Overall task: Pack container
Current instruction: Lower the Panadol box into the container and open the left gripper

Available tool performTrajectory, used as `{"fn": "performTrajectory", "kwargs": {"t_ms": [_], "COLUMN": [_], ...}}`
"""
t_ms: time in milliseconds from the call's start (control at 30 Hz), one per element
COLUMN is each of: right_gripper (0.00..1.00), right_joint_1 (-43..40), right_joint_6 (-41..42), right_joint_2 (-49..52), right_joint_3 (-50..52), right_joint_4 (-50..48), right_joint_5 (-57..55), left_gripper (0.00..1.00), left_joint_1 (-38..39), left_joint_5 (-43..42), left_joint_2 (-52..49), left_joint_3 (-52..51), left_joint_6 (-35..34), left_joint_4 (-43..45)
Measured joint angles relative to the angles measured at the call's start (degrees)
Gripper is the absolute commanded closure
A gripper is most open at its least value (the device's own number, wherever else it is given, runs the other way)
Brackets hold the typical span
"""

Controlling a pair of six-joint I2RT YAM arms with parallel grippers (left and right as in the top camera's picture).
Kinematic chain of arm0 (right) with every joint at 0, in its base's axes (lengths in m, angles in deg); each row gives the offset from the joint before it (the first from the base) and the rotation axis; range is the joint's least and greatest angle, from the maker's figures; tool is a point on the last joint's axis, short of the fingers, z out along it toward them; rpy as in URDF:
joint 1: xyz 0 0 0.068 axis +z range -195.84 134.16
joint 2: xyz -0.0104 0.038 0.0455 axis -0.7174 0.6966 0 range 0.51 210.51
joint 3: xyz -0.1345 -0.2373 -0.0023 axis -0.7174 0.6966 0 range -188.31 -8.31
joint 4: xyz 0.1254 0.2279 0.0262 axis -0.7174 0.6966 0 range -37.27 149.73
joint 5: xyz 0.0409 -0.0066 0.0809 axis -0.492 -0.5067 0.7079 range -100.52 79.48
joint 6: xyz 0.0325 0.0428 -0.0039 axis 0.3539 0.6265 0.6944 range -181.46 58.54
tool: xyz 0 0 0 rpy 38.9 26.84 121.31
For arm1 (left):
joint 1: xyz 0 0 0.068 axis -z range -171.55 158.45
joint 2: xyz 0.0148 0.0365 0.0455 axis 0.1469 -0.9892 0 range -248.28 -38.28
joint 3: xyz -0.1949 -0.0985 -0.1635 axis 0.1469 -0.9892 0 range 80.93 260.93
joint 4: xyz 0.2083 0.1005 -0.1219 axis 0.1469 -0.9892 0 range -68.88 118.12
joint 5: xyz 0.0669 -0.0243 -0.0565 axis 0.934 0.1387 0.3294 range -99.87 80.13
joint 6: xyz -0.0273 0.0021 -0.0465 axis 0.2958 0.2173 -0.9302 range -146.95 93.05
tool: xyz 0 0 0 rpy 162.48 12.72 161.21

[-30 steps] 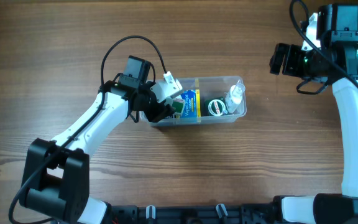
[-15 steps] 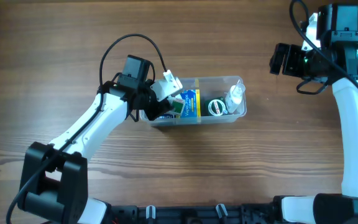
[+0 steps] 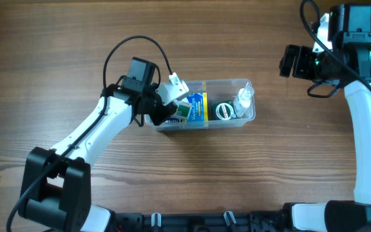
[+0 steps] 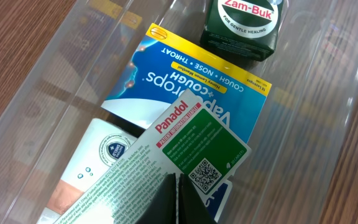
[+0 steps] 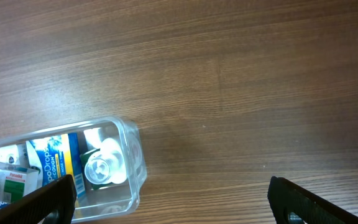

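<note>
The clear container (image 3: 250, 115) lies mid-table. It holds a blue and yellow VapoDrops box (image 3: 198, 106), a Panadol box (image 3: 184, 110), a green Zam-Buk tin (image 3: 224, 111) and a small clear bottle (image 3: 242, 98). My left gripper (image 3: 167, 107) sits inside the container's left end. In the left wrist view its tips (image 4: 174, 199) are shut together with nothing between them, just above a white box (image 4: 104, 174) and the Panadol box (image 4: 194, 140). My right gripper (image 3: 290, 61) hangs open at the far right, away from the container (image 5: 132, 162), with nothing between its fingers (image 5: 33, 202).
Bare wooden table surrounds the container on all sides. The left arm's black cable (image 3: 134, 42) loops above its wrist. The right arm's white links (image 3: 366, 129) run down the right edge.
The left gripper's jaws have closed together over the boxes at the container's left end. The right arm has not moved.
</note>
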Motion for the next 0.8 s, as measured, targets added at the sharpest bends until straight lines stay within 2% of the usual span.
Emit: {"fn": "performTrajectory", "kwargs": {"t_ms": [800], "right_gripper": [0.0], "right_joint_1": [0.0], "right_joint_6": [0.0], "right_joint_2": [0.0], "right_joint_3": [0.0], "right_joint_4": [0.0], "right_joint_5": [0.0], "left_gripper": [0.94], "left_joint_1": [0.1], "left_joint_5": [0.4], "left_joint_2": [-4.4], "left_joint_3": [0.3], "left_joint_6": [-0.3], "left_joint_4": [0.7]}}
